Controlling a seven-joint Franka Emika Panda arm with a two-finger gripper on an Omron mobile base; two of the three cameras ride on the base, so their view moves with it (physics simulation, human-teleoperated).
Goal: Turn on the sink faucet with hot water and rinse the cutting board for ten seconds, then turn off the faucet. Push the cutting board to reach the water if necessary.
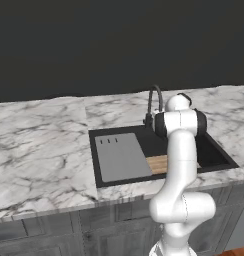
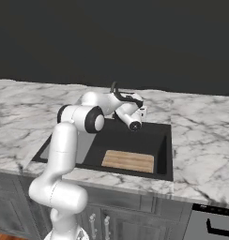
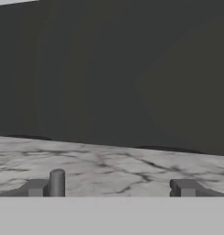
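Note:
The black sink (image 1: 216, 156) is set in the marble, and the tan striped cutting board (image 2: 128, 161) lies flat on its floor near the front wall, also seen as the cutting board (image 1: 157, 163) beside my arm. The dark gooseneck faucet (image 1: 155, 99) rises at the sink's back rim, its arch just above my wrist as the faucet (image 2: 115, 88). My gripper (image 2: 143, 111) hovers at the back rim to the right of the faucet. In the hand view the gripper (image 3: 111, 188) is open, and a short dark cylinder (image 3: 57, 182) stands by the left fingertip (image 3: 36, 187). No water is in view.
A plain grey panel (image 1: 121, 156) with three small slots fills the sink's left half. Marble countertop (image 1: 39, 150) spreads on both sides and behind, under a dark back wall (image 3: 114, 69). Grey cabinet fronts (image 2: 135, 220) run below the counter edge.

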